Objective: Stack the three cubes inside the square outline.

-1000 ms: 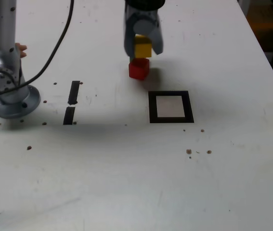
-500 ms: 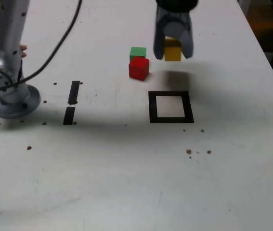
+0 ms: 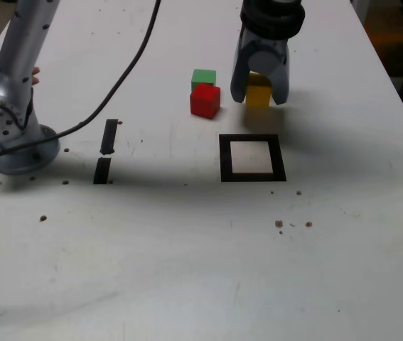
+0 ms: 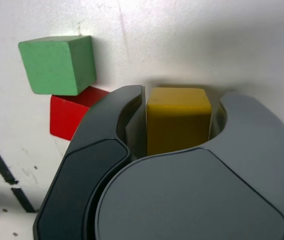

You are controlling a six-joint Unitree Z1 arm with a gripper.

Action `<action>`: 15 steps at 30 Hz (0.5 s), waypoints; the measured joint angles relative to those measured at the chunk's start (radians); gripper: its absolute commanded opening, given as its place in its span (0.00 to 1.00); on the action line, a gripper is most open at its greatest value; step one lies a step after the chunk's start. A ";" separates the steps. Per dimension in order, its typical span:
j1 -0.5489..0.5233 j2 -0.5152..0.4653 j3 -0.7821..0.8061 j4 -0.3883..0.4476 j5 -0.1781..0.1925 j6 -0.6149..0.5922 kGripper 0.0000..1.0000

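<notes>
- red cube (image 3: 205, 101), the landmark: in the wrist view, partly hidden by the green cube (image 4: 59, 65) and the gripper (image 4: 178, 117);
- green cube, just behind the landmark in the exterior view: lower part hidden by it;
- yellow cube (image 3: 258, 91), to the landmark's right in the exterior view: partly covered by the gripper; underside hidden, so contact with the table (image 3: 187, 263) unclear;
- arm (image 3: 30, 46), to the landmark's left there: cut off by the top edge
</notes>
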 measured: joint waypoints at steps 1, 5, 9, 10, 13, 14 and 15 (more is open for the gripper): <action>0.000 0.000 0.000 0.004 -0.003 0.003 0.76; 0.000 0.006 -0.001 0.008 -0.020 0.021 0.90; 0.000 -0.014 0.000 0.045 -0.017 0.023 0.98; -0.001 -0.031 0.002 0.063 -0.009 0.021 0.99; -0.002 -0.103 0.031 0.122 0.022 0.008 1.00; -0.002 -0.132 0.052 0.136 0.030 0.006 1.00; -0.001 -0.158 0.068 0.141 0.032 0.005 0.99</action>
